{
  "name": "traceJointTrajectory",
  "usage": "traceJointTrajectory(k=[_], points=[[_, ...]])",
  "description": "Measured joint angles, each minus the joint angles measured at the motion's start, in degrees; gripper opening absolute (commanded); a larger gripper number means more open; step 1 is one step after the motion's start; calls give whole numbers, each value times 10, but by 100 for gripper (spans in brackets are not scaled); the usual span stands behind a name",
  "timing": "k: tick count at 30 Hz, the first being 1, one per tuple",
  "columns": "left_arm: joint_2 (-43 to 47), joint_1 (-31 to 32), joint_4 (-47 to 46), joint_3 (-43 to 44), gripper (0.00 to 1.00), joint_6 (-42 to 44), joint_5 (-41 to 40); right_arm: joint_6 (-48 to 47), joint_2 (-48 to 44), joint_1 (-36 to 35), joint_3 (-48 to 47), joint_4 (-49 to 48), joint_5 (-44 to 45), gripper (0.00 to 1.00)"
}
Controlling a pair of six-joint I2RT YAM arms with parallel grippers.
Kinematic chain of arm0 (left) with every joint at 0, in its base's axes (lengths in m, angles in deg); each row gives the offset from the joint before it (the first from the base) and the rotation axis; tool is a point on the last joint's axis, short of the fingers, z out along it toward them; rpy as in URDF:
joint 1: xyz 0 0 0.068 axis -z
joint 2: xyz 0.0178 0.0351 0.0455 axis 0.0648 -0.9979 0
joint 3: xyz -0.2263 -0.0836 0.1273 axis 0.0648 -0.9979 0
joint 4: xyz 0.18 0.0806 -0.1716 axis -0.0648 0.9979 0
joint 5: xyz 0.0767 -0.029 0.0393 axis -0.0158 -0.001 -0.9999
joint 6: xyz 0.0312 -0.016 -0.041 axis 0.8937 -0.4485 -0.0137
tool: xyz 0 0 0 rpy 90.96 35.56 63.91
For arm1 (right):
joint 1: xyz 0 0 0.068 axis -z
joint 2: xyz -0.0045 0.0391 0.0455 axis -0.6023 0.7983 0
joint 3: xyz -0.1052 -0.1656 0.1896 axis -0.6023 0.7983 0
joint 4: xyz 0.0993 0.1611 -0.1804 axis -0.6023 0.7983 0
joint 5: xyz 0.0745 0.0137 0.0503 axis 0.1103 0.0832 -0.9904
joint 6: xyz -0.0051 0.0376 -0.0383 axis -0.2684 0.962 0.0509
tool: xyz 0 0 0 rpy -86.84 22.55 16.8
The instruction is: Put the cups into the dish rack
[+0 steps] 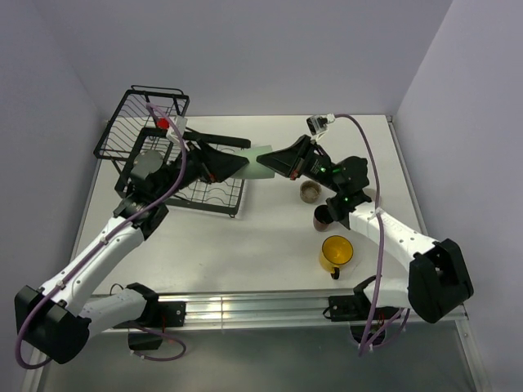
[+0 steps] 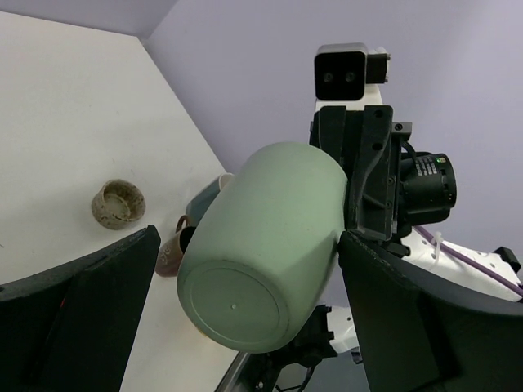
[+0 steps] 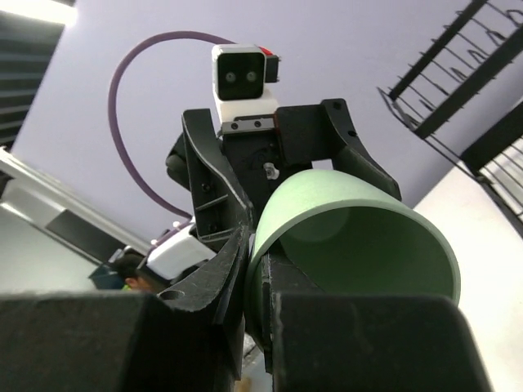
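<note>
STATUS: no cup seen in dish rack (image 1: 122, 126) | pale green tumbler (image 1: 260, 161): airborne, on its side, just right of rack, rim pinched by closed right fingers (image 1: 282, 161) | left fingers (image 2: 82, 310): fully spread, empty, flanking tumbler base | beige speckled cup (image 1: 310, 190), dark brown mug (image 1: 324, 216), yellow mug (image 1: 336, 251): on bench (image 1: 245, 245), farther right of rack, not yet loaded
</note>
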Motion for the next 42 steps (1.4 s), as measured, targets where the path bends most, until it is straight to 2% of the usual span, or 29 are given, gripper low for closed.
traceJointTrajectory(k=[7, 13, 16, 17, 19, 20, 22, 23, 25, 28, 31, 34, 42], points=[[0, 11, -11, -2, 97, -9, 4, 47, 28, 2, 1, -72, -5, 0], [-1, 15, -12, -7, 87, -14, 12, 70, 47, 2, 4, -111, -7, 0], [-2, 17, -15, -7, 69, -20, 14, 73, 51, 2, 5, -115, -8, 0], [-2, 17, -16, -7, 53, -21, 15, 75, 52, 2, 5, -119, -7, 0], [-2, 17, -20, -8, 36, -24, 17, 79, 52, 3, 9, -127, -7, 0], [-3, 18, -22, -8, 24, -24, 18, 80, 52, 4, 10, -130, -8, 0], [-4, 18, -21, -8, 11, -25, 21, 79, 52, 4, 11, -131, -8, 0], [-4, 18, -20, -8, 1, -24, 21, 77, 52, 4, 12, -129, -7, 0], [-5, 18, -17, -7, 0, -24, 21, 71, 50, 4, 12, -118, -5, 8], [-6, 18, -14, -7, 0, -23, 20, 52, 35, 4, 12, -85, 1, 33], [-8, 19, 7, 0, 0, -17, 16, 17, 11, 4, 13, -35, 20, 49], [-7, 19, 29, 12, 0, -8, 9, -20, -24, 4, 15, 26, 50, 57], [-6, 19, 118, 91, 0, 40, -35, -133, -154, 9, 22, 248, 180, 60]])
